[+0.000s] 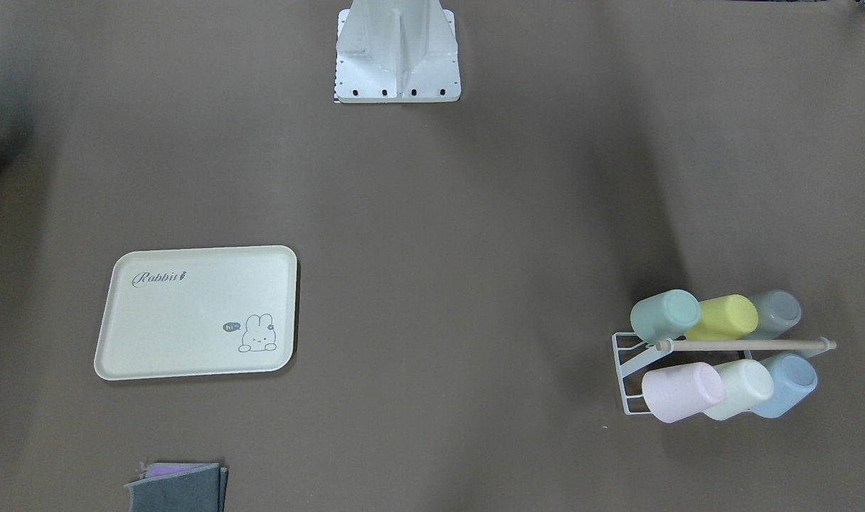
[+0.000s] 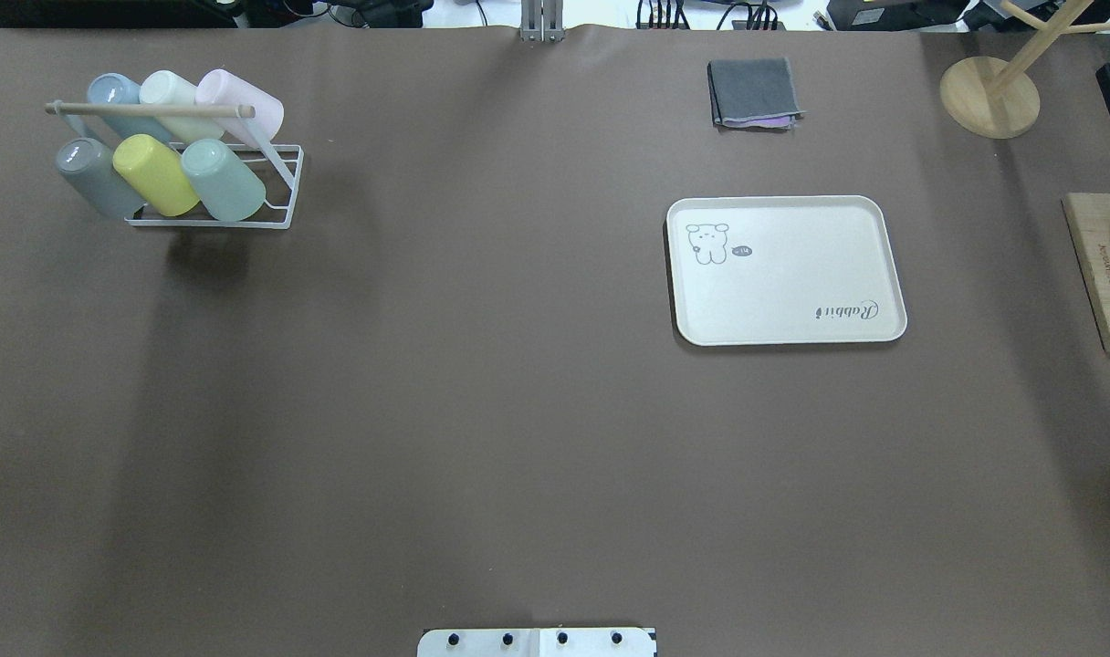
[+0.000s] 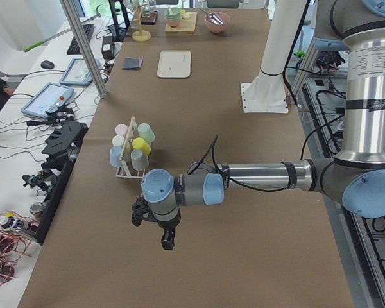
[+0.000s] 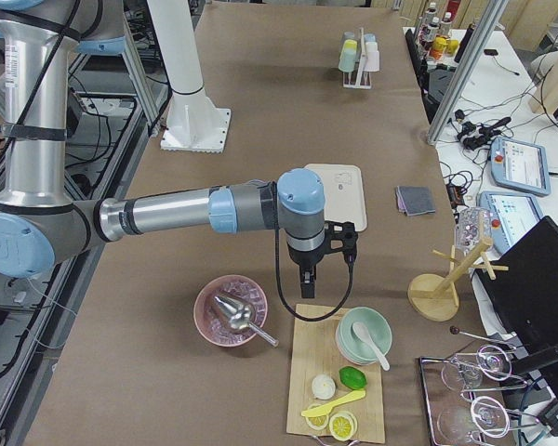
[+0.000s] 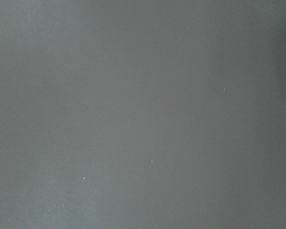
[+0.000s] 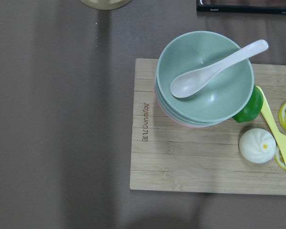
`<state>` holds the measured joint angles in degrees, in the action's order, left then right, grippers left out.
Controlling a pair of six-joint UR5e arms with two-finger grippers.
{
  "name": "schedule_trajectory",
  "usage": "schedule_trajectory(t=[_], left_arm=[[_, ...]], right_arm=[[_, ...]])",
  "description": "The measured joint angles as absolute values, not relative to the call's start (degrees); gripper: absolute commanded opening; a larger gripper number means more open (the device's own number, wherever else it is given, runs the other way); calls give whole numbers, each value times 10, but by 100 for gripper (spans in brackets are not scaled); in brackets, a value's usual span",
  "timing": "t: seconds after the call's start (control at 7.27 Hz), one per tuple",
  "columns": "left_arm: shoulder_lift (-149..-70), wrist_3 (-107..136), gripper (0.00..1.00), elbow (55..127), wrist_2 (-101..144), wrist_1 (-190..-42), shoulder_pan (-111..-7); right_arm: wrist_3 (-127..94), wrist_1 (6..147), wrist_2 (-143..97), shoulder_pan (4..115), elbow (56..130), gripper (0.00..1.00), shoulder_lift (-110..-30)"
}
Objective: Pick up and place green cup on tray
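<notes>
The left tool (image 3: 167, 245) hangs over bare brown desk beyond the left end of the rack, and its own camera shows only that surface. The right tool (image 4: 307, 284) hovers at the far-right end, high above a wooden board. Both show only in the side views, so I cannot tell whether either is released or clenched; neither visibly carries anything. The small matte sage-green plastic cup (image 2: 224, 179) sits tilted on the white wire rack with a wooden bar (image 2: 283, 187) at the far left of the desk. It is at the right end of the row nearer the robot, touching the yellow plastic cup (image 2: 156, 173). The cream rectangular tray with a bunny drawing (image 2: 792, 278) lies bare to the right of centre, well apart from the rack. The step in hand looks like the first approach, and the left tool is the closer one. It should come in from the rack's open right side and close on the green cup's wall, clear of the yellow neighbour. It should then draw the cup out along its own slant so the light rack is not dragged. Counted: six cups, one each of green, yellow, grey, pink, cream and blue, in two rows of three; one rack; one tray; two tools.
</notes>
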<state>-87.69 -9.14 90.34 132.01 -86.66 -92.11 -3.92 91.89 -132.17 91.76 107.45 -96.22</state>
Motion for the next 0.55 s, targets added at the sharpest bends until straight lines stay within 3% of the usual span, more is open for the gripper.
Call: schedule_trajectory(t=[0.55], left_arm=[[-878, -90, 98, 931, 1321, -859, -921]], right_arm=[[-97, 912, -1352, 853, 1052, 100, -906]])
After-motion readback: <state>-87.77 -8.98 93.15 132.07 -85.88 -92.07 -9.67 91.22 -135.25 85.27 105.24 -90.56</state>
